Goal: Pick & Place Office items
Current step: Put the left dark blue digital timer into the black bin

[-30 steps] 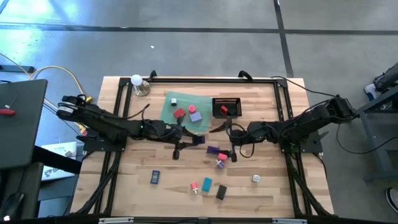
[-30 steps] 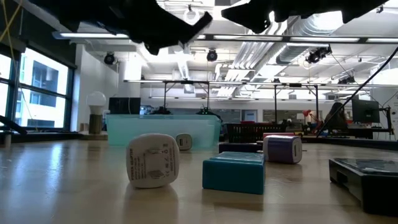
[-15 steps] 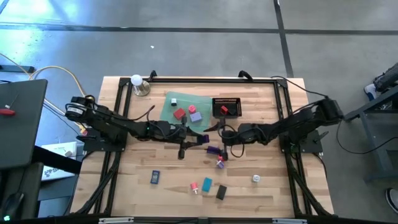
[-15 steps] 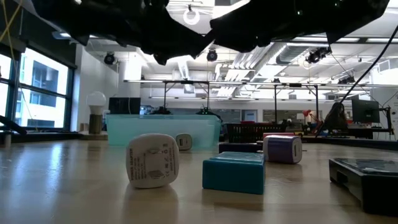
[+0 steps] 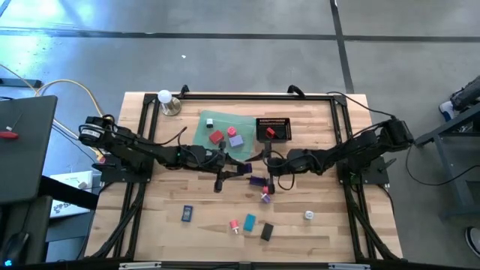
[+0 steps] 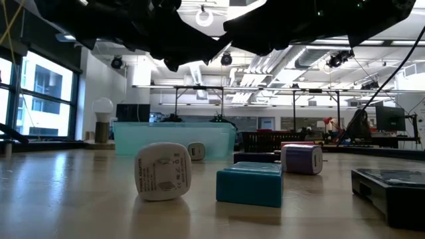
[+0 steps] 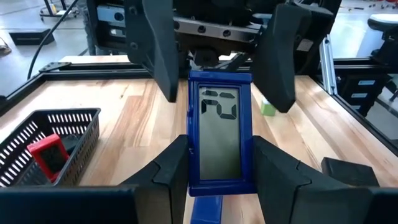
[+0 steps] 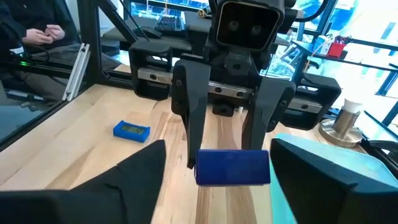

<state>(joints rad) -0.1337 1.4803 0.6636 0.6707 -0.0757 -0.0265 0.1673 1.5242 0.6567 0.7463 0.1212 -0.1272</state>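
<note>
Over the middle of the worktop [image 5: 150, 217], the two arms meet tip to tip. The left tool [image 7: 214, 165] is clamped on a blue digital clock, its two fingers pressing the long sides of the blue frame, the grey screen facing the left wrist camera. From above, the blue digital clock shows between the two arms, just off the near edge of the green tray [image 5: 204, 129]. The right tool [image 8: 217, 168] faces the left one with its fingers apart on either side of the clock's end [image 8: 232, 167]; whether they touch it cannot be told.

The other office items lie scattered. A red block [image 5: 217, 136] and a purple block [image 5: 235, 139] sit in the tray, with a small white piece [image 5: 211, 122] near its far corner. A red item [image 5: 271, 133] lies in the black mesh basket [image 5: 273, 120] beside the tray. Just under the right tool lie a purple piece [image 5: 257, 181] and a pink piece [image 5: 265, 196]. Toward the near edge sit a small blue item [image 5: 187, 214], a red-and-white power adapter, a teal block [image 5: 250, 221], a black block [image 5: 266, 232] and a white plug [image 5: 308, 215]. A lamp bulb [image 5: 165, 97] stands at the far left corner.
</note>
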